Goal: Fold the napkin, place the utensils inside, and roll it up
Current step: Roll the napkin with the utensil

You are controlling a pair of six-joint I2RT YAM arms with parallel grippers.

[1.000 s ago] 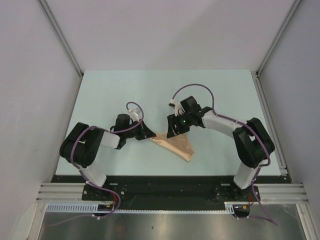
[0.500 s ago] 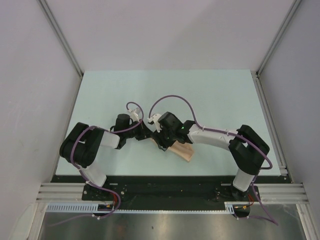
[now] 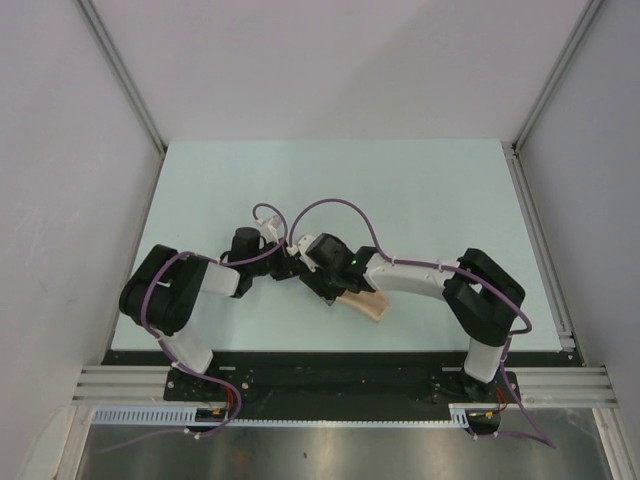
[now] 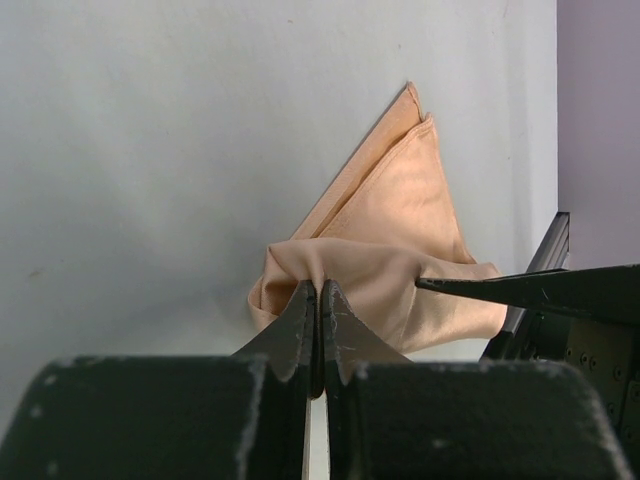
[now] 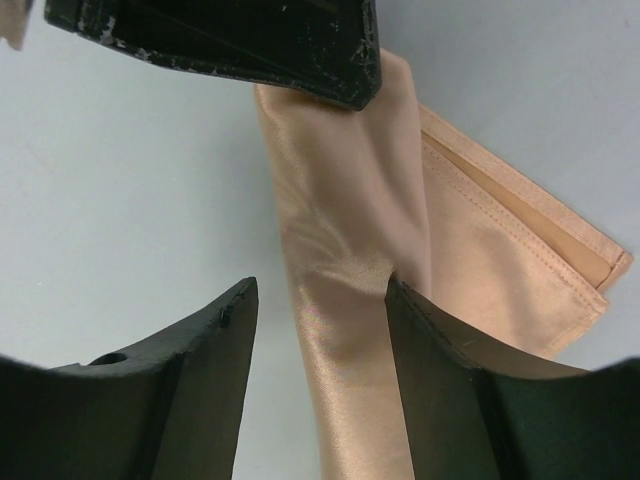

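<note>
The napkin [image 3: 366,304] is a shiny peach-orange cloth, partly rolled, lying near the front middle of the table. In the left wrist view the napkin [image 4: 385,245] is a folded wedge with a bunched rolled end. My left gripper [image 4: 320,288] is shut on that bunched end. In the right wrist view the napkin [image 5: 350,260] forms a rolled tube between my fingers. My right gripper [image 5: 320,290] is open and straddles the roll, its right fingertip [image 5: 400,295] touching the cloth. No utensil shows in any view.
The pale table [image 3: 330,180] has metal rails at its right edge [image 3: 540,250] and front edge [image 3: 340,385]. Grey walls stand at left, right and back. Both arms meet over the napkin near the front middle.
My right gripper has moved left along the napkin toward my left gripper. The cloth has become narrower and more rolled. My left gripper has stayed put.
</note>
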